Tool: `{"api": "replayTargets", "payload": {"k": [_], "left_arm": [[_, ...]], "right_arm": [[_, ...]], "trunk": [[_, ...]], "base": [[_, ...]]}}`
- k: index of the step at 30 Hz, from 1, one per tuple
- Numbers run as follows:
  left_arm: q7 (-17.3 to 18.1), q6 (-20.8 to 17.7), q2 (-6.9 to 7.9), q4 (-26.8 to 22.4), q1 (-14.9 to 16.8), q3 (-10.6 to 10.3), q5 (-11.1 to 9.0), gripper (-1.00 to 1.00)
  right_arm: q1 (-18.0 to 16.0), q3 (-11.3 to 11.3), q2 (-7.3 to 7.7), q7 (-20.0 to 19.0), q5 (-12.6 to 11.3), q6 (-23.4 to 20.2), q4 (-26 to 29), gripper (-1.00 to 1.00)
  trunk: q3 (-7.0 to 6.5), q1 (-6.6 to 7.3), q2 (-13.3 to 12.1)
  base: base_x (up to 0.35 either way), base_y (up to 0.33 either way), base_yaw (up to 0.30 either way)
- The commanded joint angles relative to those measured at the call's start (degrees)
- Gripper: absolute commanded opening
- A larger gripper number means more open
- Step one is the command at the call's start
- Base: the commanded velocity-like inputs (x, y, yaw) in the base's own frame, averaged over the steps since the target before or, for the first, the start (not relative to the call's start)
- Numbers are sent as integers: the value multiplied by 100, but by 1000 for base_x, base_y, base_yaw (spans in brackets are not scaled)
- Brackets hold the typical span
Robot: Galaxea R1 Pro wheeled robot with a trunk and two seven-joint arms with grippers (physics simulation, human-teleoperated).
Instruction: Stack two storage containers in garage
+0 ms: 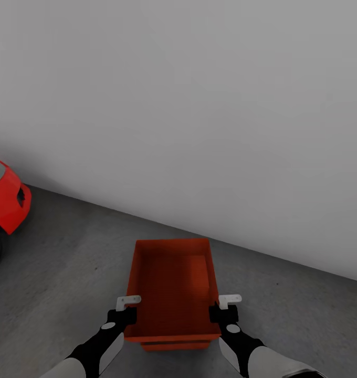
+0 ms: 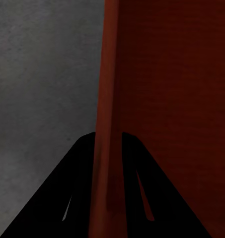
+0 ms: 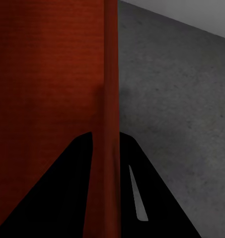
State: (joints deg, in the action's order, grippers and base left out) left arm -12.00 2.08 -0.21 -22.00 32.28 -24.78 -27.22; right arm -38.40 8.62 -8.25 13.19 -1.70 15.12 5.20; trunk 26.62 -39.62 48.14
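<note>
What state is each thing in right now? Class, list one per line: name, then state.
Upper bin: open-topped, empty, gripped on both long walls, sitting on another bin.
Lower bin: under the upper one, only its near edge visible.
Left gripper: shut on the upper bin's wall.
Right gripper: shut on the opposite wall.
Red car: parked at the left, partly in view.

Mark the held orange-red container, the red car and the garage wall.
storage container (image 1: 170, 283): head view, inside bottom of the bin.
red car (image 1: 5, 202): head view, corner of the bodywork at the picture's left edge.
garage wall (image 1: 199, 105): head view, plain white-grey face.
</note>
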Motion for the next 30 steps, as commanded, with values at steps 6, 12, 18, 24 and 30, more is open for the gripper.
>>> {"api": "replayTargets", "payload": {"k": [6, 12, 18, 24, 30], "left_arm": [[-239, 21, -52, -62, 7, 87, 48, -100], [-241, 21, -58, -61, 7, 87, 57, -100], [-241, 21, -58, -58, 7, 87, 61, -100], [-241, 21, -58, -58, 7, 87, 67, -100], [-241, 21, -58, -58, 7, 87, 67, -100]], "right_arm": [[-1, -220, -1, 228, -111, 35, -19, -100], [-1, -220, -15, 228, -111, 35, -19, -100], [-1, -220, -15, 228, -111, 33, -19, -100], [-1, -220, -10, 339, -111, 35, -19, -100], [-1, -220, -10, 351, -111, 35, -19, -100]], "trunk": [[114, -133, 247], [222, -264, 487], [329, -396, 728], [460, -528, 969], [622, -660, 1209]], "base": [[0, 0, 0], [0, 0, 0], [0, 0, 0], [0, 0, 0], [0, 0, 0]]}}
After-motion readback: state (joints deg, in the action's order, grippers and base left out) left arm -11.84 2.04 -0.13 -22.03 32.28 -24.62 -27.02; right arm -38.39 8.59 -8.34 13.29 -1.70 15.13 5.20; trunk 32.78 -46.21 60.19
